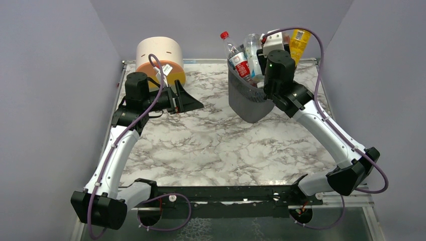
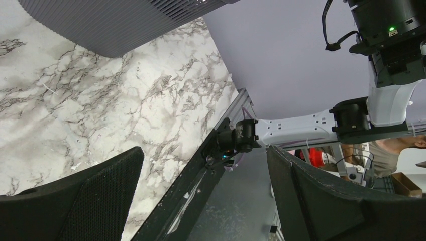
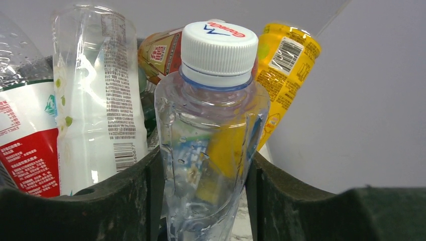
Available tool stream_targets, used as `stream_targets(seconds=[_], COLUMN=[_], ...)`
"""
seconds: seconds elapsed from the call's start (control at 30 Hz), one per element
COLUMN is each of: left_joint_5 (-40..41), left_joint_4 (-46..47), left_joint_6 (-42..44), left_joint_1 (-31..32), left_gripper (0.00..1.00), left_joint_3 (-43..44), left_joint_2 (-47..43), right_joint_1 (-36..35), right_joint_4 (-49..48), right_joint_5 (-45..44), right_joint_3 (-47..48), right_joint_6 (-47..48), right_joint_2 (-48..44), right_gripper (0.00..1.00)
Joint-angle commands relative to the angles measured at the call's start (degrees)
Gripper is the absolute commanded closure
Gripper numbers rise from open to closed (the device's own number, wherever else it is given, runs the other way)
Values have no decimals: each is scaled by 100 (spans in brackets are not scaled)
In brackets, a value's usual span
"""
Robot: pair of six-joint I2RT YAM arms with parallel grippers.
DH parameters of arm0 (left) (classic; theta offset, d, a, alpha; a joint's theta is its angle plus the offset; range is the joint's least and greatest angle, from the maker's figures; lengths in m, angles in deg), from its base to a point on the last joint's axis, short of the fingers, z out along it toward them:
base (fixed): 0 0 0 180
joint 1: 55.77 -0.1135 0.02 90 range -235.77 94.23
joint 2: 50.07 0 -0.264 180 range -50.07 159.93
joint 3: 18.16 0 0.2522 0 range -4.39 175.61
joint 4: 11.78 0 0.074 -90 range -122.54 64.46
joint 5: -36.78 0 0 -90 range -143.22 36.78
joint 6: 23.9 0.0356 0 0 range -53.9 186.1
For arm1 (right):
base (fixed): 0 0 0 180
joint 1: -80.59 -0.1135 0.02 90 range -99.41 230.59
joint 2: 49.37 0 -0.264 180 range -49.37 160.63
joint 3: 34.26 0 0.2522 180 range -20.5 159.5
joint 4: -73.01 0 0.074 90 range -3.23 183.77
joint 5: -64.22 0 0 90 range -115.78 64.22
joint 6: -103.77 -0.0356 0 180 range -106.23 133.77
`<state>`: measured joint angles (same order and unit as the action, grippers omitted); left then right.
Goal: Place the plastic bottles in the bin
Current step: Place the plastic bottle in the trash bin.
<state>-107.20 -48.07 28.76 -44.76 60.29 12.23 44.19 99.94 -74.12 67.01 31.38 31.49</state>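
Several bottles (image 1: 240, 61) crowding bin (image 1: 246, 103), bases hidden, right fingers (image 3: 115, 201) clamping white-capped bottle (image 3: 211, 145), left fingers (image 2: 90, 201) apart

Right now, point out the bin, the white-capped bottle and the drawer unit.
bin (image 1: 247, 102): top view, front wall.
white-capped bottle (image 3: 211, 133): right wrist view, clear body.
drawer unit (image 1: 149, 50): top view, beige side.

Five plastic bottles (image 1: 240, 63) counted from the right wrist: one clear white-capped bottle (image 3: 208, 150), one clear bottle with a white printed label (image 3: 95, 100), one red-and-white-labelled bottle (image 3: 25, 145), one orange-brown bottle (image 3: 163, 52), one yellow bottle (image 3: 284, 70). One dark grey mesh bin (image 1: 246, 100). One round beige-and-orange drawer unit (image 1: 160, 52). Two black grippers: left gripper (image 2: 203, 170), right gripper (image 3: 201, 168). One marble table (image 1: 211, 145).
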Motion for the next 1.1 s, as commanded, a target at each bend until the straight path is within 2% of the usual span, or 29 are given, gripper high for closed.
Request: stream_targets(seconds=[0.0,0.23,0.87,1.0,1.07], left_joint_5=[-96,-96,-90,-78,-70], left_joint_4=[169,197,255,257,257], left_joint_6=[-34,-53,-143,-142,-142], left_joint_1=[16,16,16,16,16], left_gripper=[1,1,1,1,1], left_joint_3=[0,-39,-133,-154,-137], left_joint_2=[-43,-84,-209,-214,-199], right_joint_1=[-7,-7,-7,-7,-7], right_joint_4=[384,515,875,1025,1135], right_joint_5=[257,275,570,778,914], right_joint_3=[182,214,466,637,750], right_joint_6=[-366,-501,-969,-1186,-1300], right_joint_2=[-44,-111,-339,-465,-514], right_gripper=[43,27,20,14,4])
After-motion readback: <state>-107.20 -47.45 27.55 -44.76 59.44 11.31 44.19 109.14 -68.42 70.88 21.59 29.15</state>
